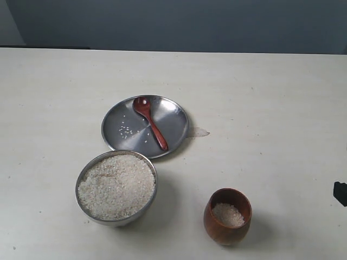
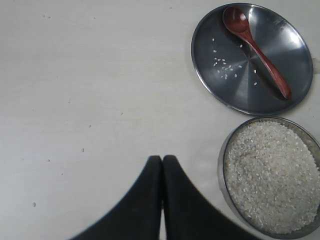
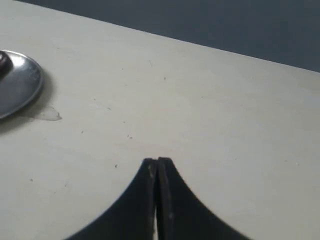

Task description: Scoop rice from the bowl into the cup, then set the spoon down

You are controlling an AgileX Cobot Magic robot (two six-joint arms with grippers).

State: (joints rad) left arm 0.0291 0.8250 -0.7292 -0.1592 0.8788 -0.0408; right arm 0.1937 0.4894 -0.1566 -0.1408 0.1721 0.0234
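The steel bowl stands near the front of the table, heaped with white rice. To its right is the brown wooden cup, which holds some rice. The dark red wooden spoon lies free on the flat steel plate behind the bowl. The left wrist view shows the bowl, the spoon and my left gripper, shut and empty over bare table beside the bowl. My right gripper is shut and empty over bare table, apart from the plate; a dark bit of it shows at the right edge.
A few loose rice grains lie on the plate beside the spoon. A small pale smear marks the table just right of the plate. A dark wall runs behind the table's far edge.
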